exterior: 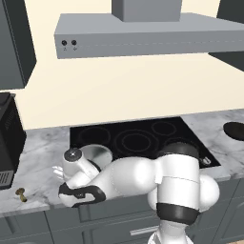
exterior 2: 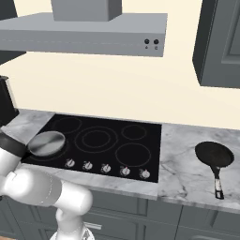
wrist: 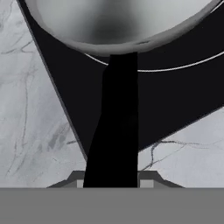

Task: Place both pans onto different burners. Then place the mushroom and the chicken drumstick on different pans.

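Observation:
The shiny silver pan point(exterior: 97, 153) point(exterior 2: 46, 143) point(wrist: 122, 22) is over the front-left burner point(wrist: 175, 68) of the black cooktop point(exterior: 138, 138); whether it rests on the glass I cannot tell. My gripper point(wrist: 111, 181) is shut on the pan's black stick handle point(wrist: 116, 122), at the cooktop's front-left corner. The dark pan point(exterior 2: 214, 154) point(exterior: 234, 129) lies on the marble counter right of the cooktop, its handle pointing to the front. The tiny tan mushroom point(exterior: 20, 193) sits near the counter's front edge, far left. The chicken drumstick is out of view.
A row of silver knobs point(exterior 2: 106, 167) runs along the cooktop's front edge. A grey range hood point(exterior: 143, 33) hangs overhead. A black appliance point(exterior: 9, 138) stands on the counter at the far left. Other burners point(exterior 2: 96, 138) are bare.

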Robot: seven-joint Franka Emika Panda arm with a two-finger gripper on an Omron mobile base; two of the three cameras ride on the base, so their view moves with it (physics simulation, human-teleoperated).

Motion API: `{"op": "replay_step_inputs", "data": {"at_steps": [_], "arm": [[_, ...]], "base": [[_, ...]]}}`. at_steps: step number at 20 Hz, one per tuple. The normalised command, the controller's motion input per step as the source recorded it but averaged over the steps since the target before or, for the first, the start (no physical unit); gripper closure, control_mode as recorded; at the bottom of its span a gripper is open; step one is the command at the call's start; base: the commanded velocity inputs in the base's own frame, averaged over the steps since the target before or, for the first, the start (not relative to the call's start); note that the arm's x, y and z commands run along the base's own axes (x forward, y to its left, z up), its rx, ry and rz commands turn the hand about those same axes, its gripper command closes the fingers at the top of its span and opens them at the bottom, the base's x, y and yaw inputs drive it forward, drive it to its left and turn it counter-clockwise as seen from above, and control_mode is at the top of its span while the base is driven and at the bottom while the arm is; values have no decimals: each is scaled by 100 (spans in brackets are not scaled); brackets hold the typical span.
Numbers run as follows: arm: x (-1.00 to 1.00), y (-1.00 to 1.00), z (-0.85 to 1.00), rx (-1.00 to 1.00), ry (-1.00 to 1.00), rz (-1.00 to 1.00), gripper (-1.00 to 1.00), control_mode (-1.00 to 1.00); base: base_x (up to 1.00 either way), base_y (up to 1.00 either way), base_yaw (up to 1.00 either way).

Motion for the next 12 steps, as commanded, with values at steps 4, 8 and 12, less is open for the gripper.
{"op": "replay_step_inputs", "data": {"at_steps": [4,8,12], "arm": [[-22,0,-45,4,3,-1,100,-100],[-3,-3,-61,3,11,-5,-100,-100],[-20,-4,-17,8,3,-4,-100,-100]], "base": [[0,0,0],[0,0,0],[0,0,0]]}}
